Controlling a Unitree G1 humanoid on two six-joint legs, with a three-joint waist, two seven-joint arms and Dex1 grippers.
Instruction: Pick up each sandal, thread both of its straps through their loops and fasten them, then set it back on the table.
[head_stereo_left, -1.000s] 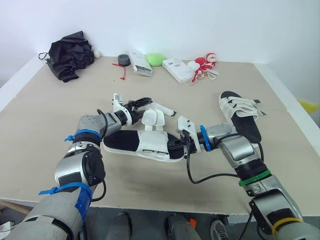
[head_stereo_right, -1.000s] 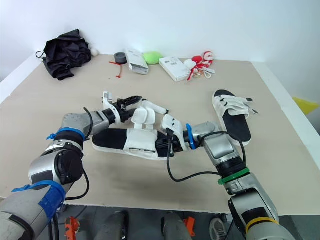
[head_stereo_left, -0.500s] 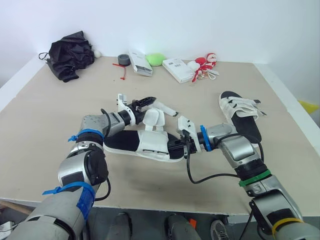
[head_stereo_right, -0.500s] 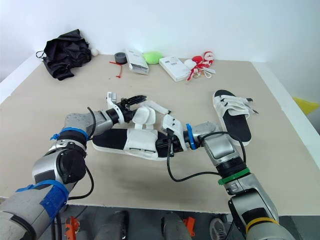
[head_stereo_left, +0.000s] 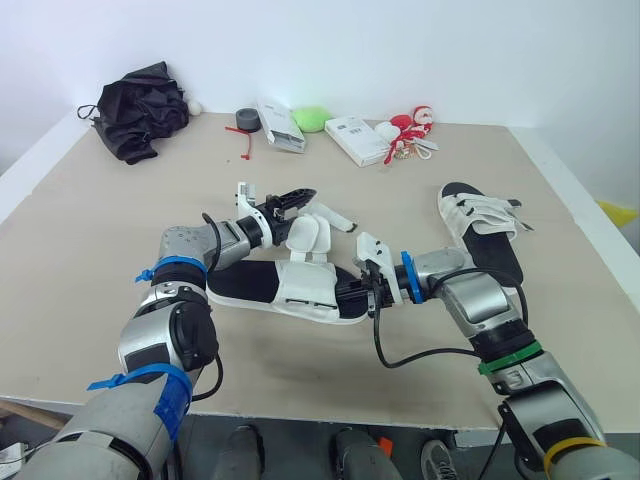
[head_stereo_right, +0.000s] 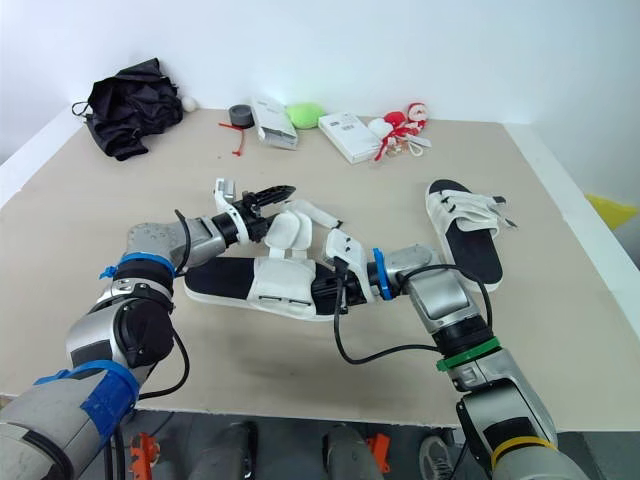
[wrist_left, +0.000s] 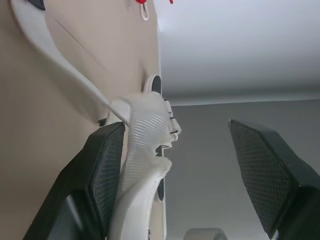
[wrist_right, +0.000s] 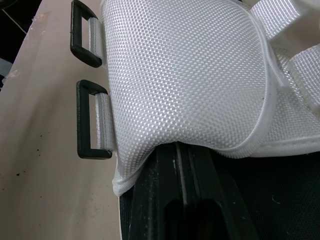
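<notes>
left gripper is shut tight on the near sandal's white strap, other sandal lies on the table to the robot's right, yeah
No: the left gripper is open, not shut. The left wrist view shows its fingers wide apart, the white strap of the near sandal against just one. The other sandal does lie on the table to the robot's right.

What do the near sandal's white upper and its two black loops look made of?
On the near sandal, the white upper looks like matte woven synthetic fabric: a fine grid weave shows. The black loops look like rigid moulded plastic, smooth with slight sheen.
</notes>
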